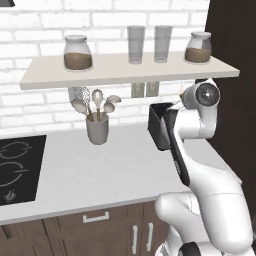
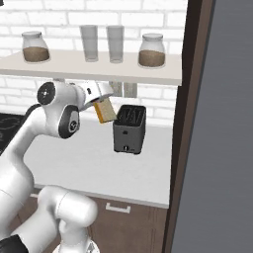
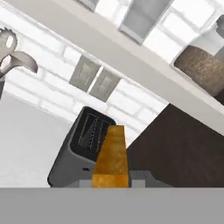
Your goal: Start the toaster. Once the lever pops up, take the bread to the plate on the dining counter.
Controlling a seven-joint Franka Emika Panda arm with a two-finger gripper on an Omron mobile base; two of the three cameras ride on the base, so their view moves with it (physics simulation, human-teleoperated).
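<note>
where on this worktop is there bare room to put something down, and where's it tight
Free: the broad worktop stretch between the black cooktop and the toaster, in front of the utensil cup. Also free: the strip ahead of the toaster, toward the counter edge. Crowded: the back right, where the gripper holds the bread beside the toaster under the shelf.
</note>
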